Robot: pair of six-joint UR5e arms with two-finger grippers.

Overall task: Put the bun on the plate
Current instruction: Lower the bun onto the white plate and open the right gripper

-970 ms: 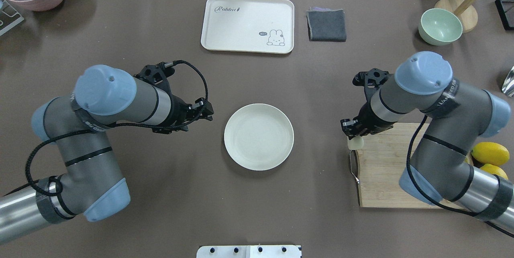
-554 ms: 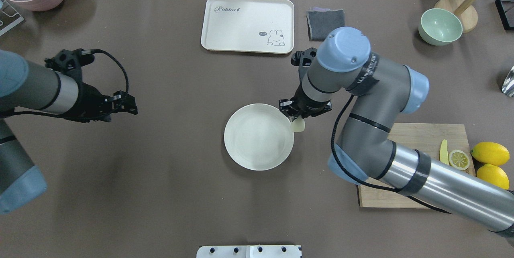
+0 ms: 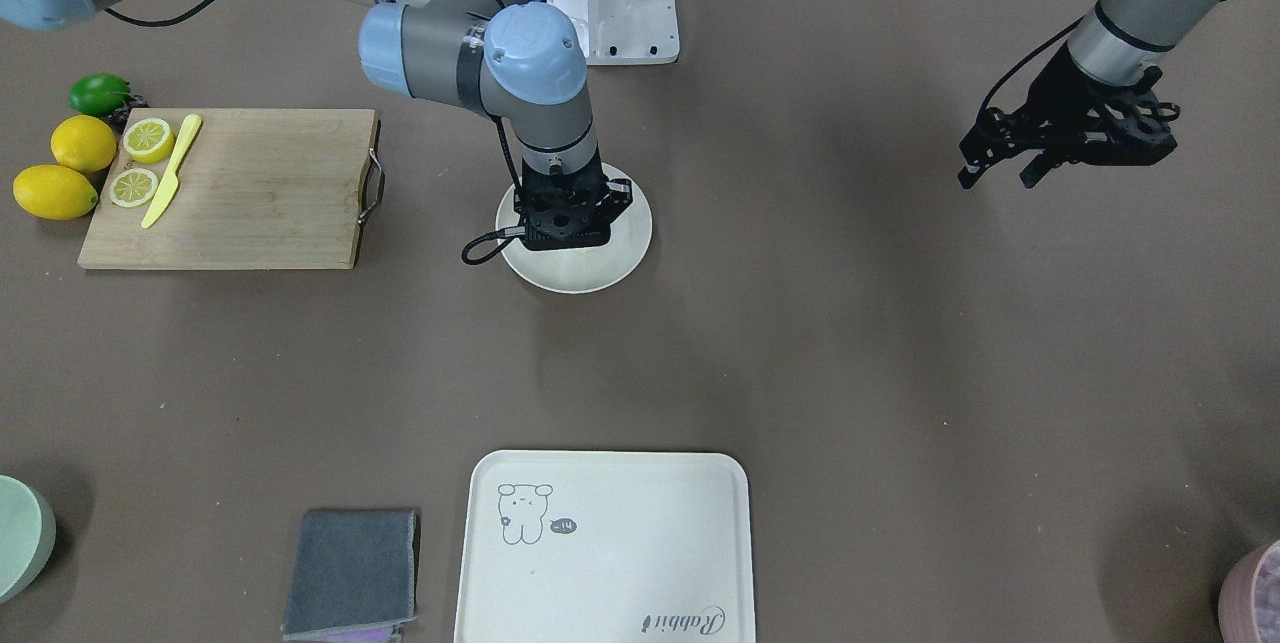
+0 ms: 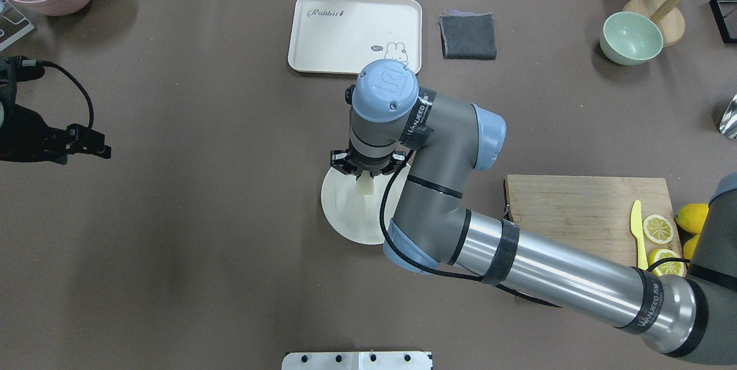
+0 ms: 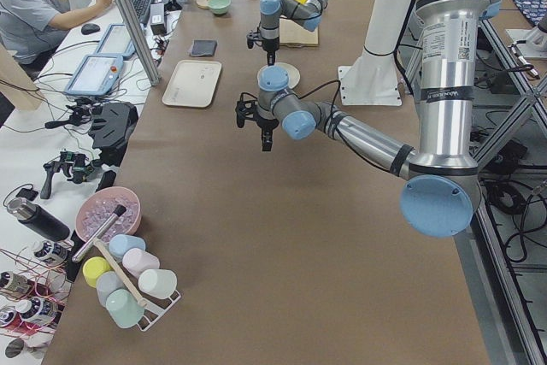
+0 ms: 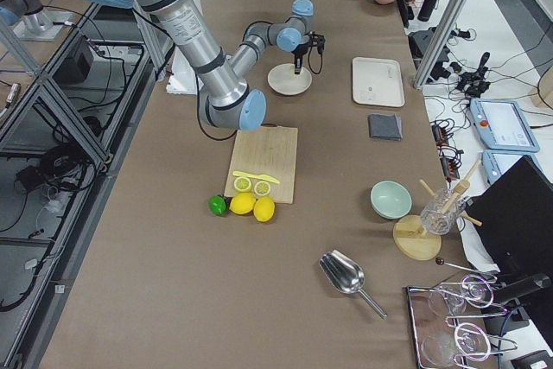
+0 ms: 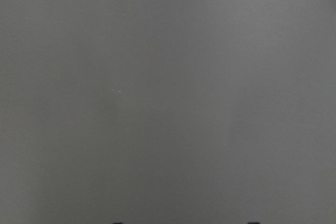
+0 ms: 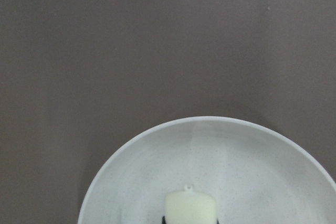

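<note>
**Bun held straight over the plate — the way left to go is down**

The brown table [image 4: 230,255] carries a good deal, but only its centre matters here. The right arm [image 4: 518,266] reaches across it from the cutting-board side and bends its wrist to point straight down. That makes it by far the nearer arm, and the only one placed to finish.

The left gripper [image 3: 998,173] hangs well apart at the table's far side. Its fingers are spread, they hold nothing, and its wrist camera sees only bare tabletop.

The plate [image 4: 345,220] lies directly under the right wrist. In the front-facing view the tool covers much of the dish, well within the rim.

The right gripper [image 4: 364,179] has its fingers clamped on the bun [image 4: 364,187], which hangs below the fingertips with its free end toward the plate floor. In the right wrist view the bun [image 8: 190,208] shows against the pale inside of the plate [image 8: 210,156], only the rim's upper arc in sight — so it is aligned sideways, near the middle.

Whether the bun touches the plate or hangs just above it, I cannot tell. My judgement is that a short vertical drop should come before the fingers part, with no sideways correction.
</note>
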